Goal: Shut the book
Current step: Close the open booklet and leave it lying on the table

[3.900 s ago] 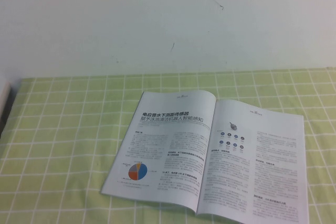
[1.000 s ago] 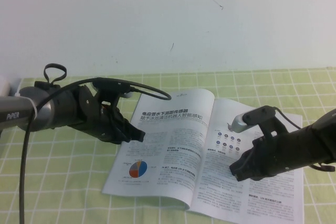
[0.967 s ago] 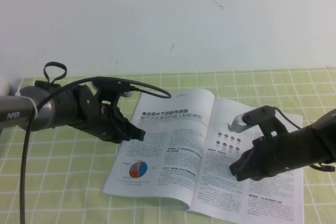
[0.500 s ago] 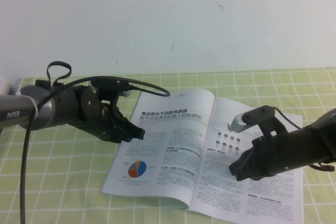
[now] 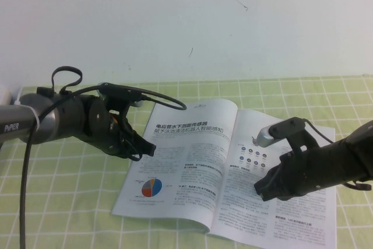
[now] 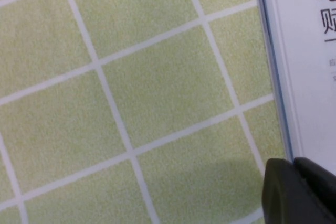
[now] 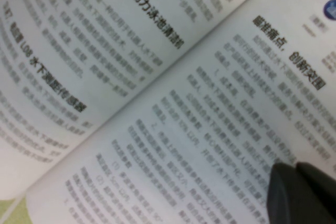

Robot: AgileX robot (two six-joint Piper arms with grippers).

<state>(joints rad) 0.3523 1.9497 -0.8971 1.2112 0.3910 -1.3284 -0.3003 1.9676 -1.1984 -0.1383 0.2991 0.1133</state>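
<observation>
Green checked cloth (image 5: 64, 202) covers the table; on it we see the book (image 5: 186, 173) lying open and flat, right of the middle and reaching the near edge; the left gripper (image 5: 145, 148) sits low over the cloth just beside the left page's outer edge, jaws pressed together; the right gripper (image 5: 260, 189) is over the right page, near the spine, jaws likewise pressed together; whether it touches the paper we cannot tell.
</observation>
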